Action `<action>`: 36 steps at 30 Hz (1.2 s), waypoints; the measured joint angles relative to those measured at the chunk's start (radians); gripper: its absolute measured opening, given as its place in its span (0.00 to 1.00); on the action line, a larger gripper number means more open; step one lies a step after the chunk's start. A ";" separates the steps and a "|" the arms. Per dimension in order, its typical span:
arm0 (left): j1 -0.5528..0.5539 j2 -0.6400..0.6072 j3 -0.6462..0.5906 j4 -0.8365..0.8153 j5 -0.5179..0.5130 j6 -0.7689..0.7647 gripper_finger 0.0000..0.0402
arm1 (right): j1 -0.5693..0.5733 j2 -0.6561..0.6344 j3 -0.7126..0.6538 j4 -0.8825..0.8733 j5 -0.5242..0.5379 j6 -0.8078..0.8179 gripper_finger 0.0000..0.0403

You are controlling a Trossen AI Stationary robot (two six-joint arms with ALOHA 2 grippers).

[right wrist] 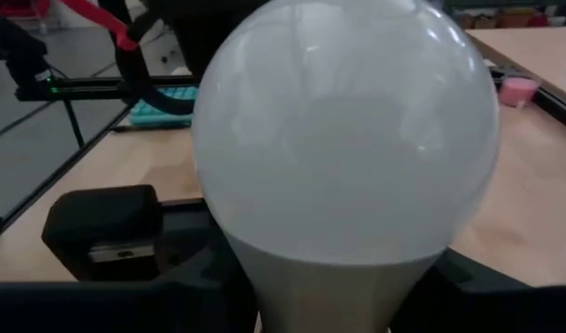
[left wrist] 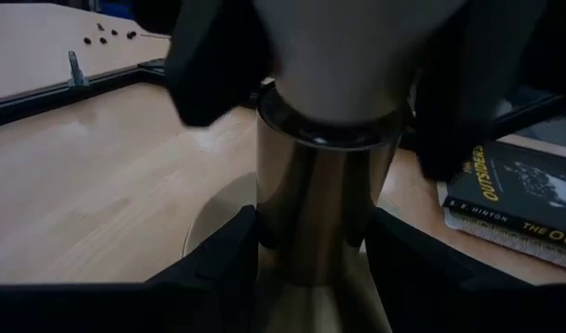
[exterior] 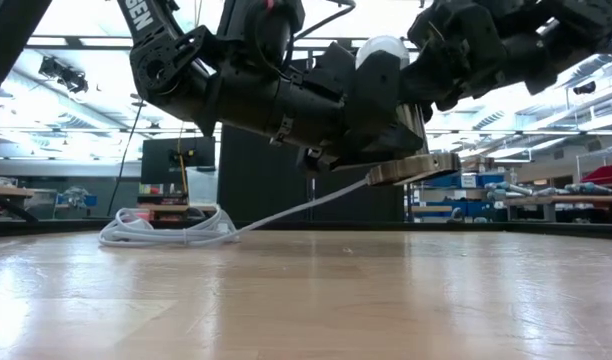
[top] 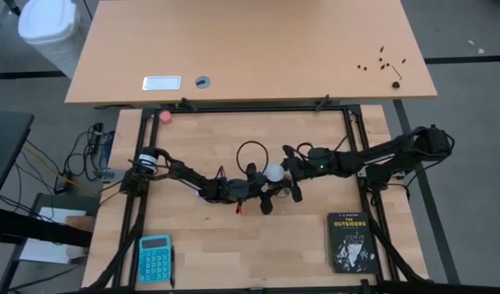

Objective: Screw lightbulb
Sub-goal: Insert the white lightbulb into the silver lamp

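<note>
The table (top: pixel 258 253) is seen from above with both dark arms meeting near its middle, above the wooden top. The left arm is stretched in from the left and the right arm from the right.

The socket (left wrist: pixel 320 199), a brass-coloured metal tube on a round disc, is held off the table by the left claw (left wrist: pixel 313 242), whose fingers (left wrist: pixel 223 254) are closed narrowly against its two sides. In the low view the disc (exterior: pixel 414 168) is shown raised, with a white cord (exterior: pixel 186 228) trailing from it down to a coil on the table.

The lightbulb (right wrist: pixel 346 139) is set upright on top of the socket, between the two arms, its neck meeting the socket's rim. The right claw (top: pixel 284 173) is placed at the bulb's neck, its dark fingers (right wrist: pixel 103 231) lying on either side below the globe; it appears to be closed narrowly on the lightbulb, though the contact itself is hidden by the globe.

Nearer the front edge lie a black book (top: pixel 350 242) and a teal calculator (top: pixel 154 258), well apart.
</note>
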 joint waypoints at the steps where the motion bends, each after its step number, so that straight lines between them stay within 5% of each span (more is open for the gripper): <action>1: 0.000 0.000 0.000 0.001 0.000 0.000 0.47 | 0.002 0.008 0.001 0.007 0.000 -0.003 0.46; 21: -0.002 0.001 0.000 -0.044 0.002 -0.023 0.47 | 0.011 0.006 0.003 -0.097 0.000 0.028 0.48; 36: -0.001 0.001 0.000 -0.049 -0.012 -0.026 0.47 | -0.002 -0.050 0.000 -0.210 -0.039 0.054 0.70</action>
